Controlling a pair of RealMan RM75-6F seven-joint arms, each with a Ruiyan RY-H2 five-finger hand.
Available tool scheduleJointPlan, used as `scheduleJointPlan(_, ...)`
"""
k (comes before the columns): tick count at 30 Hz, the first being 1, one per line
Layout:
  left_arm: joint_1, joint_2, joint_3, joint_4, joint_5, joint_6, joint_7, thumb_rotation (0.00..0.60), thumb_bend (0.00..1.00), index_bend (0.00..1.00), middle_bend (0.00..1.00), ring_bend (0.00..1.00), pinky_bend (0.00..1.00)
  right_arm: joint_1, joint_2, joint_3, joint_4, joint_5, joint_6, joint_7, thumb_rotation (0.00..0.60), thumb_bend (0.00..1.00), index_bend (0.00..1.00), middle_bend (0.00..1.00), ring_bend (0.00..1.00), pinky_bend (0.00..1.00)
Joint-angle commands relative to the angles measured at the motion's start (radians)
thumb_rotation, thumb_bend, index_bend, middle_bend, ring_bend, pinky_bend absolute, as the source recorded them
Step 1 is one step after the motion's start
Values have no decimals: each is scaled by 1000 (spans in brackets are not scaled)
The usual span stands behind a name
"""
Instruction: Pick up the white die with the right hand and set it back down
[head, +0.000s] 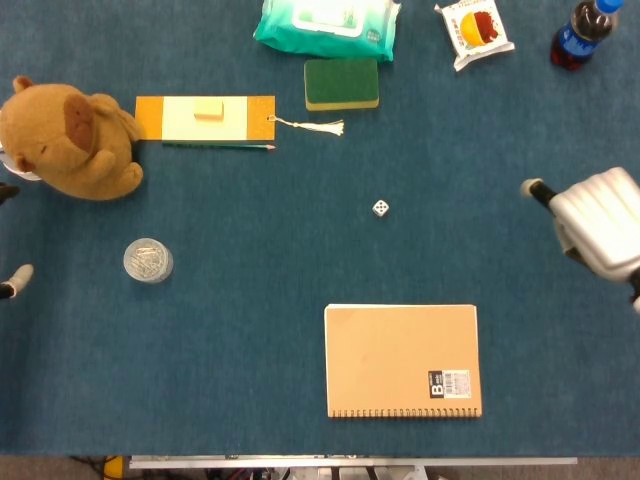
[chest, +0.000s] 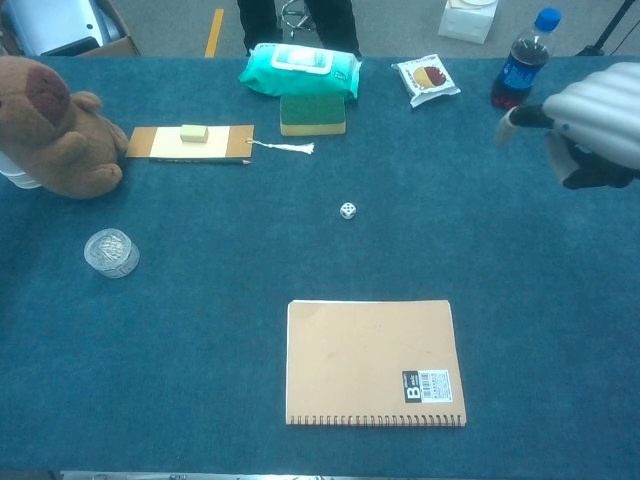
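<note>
Near the middle of the frame, on bare blue felt, sits the small white cube die with black pips (head: 381, 208), alone with open cloth on every side, presumably set apart so fingers can close round it without knocking anything. It lies flat on one face; a cube has no long axis, and the pips are too small to read which number faces up. At the right edge the pale silver right hand (head: 592, 224) hangs above the table, well apart from the die, back turned to the head camera, with one pale-tipped finger (chest: 520, 119) reaching left toward the die. Nothing is in it; the other fingers are mostly hidden, so I cannot tell whether they are spread or curled. The pickup looks not yet begun. Only a pale fingertip of the left hand (head: 13, 281) shows at the left edge. A tan spiral-bound notebook (head: 402, 360) lies below the die, a green sponge (head: 341, 84) above.
</note>
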Motion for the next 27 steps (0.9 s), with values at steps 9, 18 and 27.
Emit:
scheduleJointPlan(9, -1, -4, 1, 12, -1, -3, -12, 600, 156, 207, 213, 169, 402, 98, -84, -19, 4, 93, 2, -65, 600, 1000, 284, 1000, 949, 1000)
scheduleJointPlan(18, -1, -4, 6, 20, 0, -8, -32, 600, 156, 207, 213, 169, 402, 165, -133, -34, 19, 158, 6, -79, 600, 1000, 283, 1000, 950, 1000)
scheduleJointPlan(27, -2, -1, 5, 13, 4, -4, -29, 600, 156, 207, 213, 169, 402, 222, -183, -55, 45, 199, 2, -89, 600, 1000, 283, 1000, 950, 1000)
